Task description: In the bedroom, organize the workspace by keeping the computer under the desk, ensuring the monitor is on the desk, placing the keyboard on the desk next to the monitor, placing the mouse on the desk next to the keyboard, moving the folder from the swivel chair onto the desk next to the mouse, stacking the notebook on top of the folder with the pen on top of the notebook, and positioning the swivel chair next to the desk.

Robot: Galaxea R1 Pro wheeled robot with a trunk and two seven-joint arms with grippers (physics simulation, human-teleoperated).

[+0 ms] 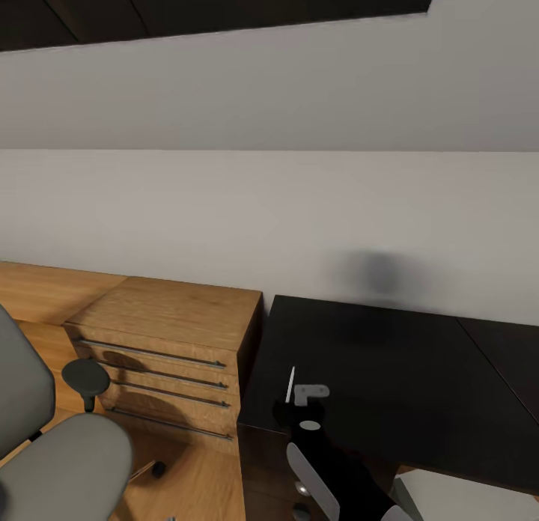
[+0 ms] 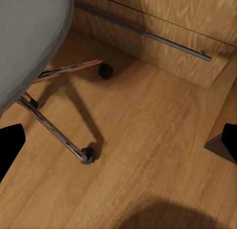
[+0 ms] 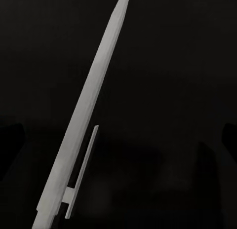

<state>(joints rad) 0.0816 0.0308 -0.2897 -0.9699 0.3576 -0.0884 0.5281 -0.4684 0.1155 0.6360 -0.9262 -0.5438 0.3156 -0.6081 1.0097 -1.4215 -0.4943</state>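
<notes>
A thin white pen [image 1: 290,385] lies on the black desk [image 1: 389,371] near its left front corner. My right gripper [image 1: 293,410] is right at the pen's near end, black against the black top. In the right wrist view the pen [image 3: 86,115] runs lengthwise between the fingers, which stand wide apart at the frame's edges, so the right gripper [image 3: 118,145] is open. The grey swivel chair [image 1: 67,461] stands at the lower left, its seat bare. My left gripper [image 2: 118,150] hangs open over the wooden floor beside the chair's chrome base [image 2: 54,125].
A light wooden drawer chest [image 1: 165,334] with long bar handles stands against the grey wall, a small gap away from the desk's left end. The chair's round dark armrest [image 1: 84,375] is in front of it. A chair caster [image 2: 104,70] rests close to the chest's bottom drawer [image 2: 163,21].
</notes>
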